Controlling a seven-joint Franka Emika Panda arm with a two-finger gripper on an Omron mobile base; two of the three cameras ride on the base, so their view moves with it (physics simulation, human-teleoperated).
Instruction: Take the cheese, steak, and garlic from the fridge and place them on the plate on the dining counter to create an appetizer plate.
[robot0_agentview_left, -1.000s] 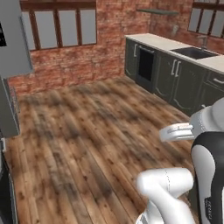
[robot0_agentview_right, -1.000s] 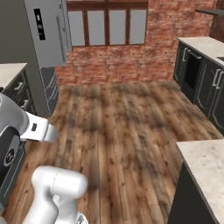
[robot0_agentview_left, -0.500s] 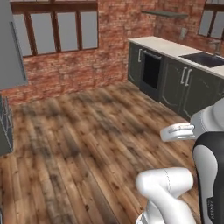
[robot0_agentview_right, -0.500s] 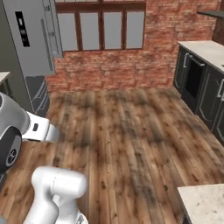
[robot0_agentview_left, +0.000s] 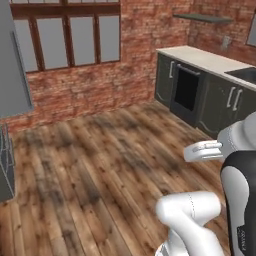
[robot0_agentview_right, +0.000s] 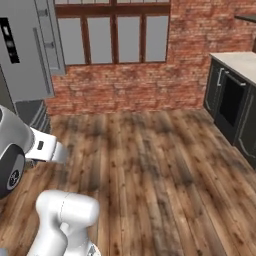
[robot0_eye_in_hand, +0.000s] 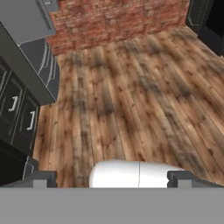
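The grey fridge (robot0_agentview_right: 27, 55) stands at the left with its long bar handle (robot0_agentview_right: 39, 55), and a door hangs open above its grey shelves (robot0_agentview_right: 35, 112). It also fills the left edge of the left base view as a grey door (robot0_agentview_left: 12, 65) over drawers (robot0_agentview_left: 5, 165). In the hand view the fridge (robot0_eye_in_hand: 26, 17) sits at the upper left. My gripper (robot0_eye_in_hand: 113, 179) is open, its fingertips (robot0_eye_in_hand: 43, 178) far apart with nothing between them, well back from the fridge. The cheese, steak, garlic, plate and dining counter are out of view.
Wooden floor (robot0_agentview_right: 150, 165) stretches ahead to a brick wall with windows (robot0_agentview_left: 75, 40). A pale kitchen counter (robot0_agentview_left: 200, 57) over dark cabinets and an oven (robot0_agentview_left: 186, 92) runs along the right. Dark drawer cabinets (robot0_eye_in_hand: 17, 113) stand beside the fridge.
The whole picture has shifted as the base drives: brick wall and fridge appear larger and nearer, and the beige counter corner has left the right base view. The folded arm and open gripper look unchanged.
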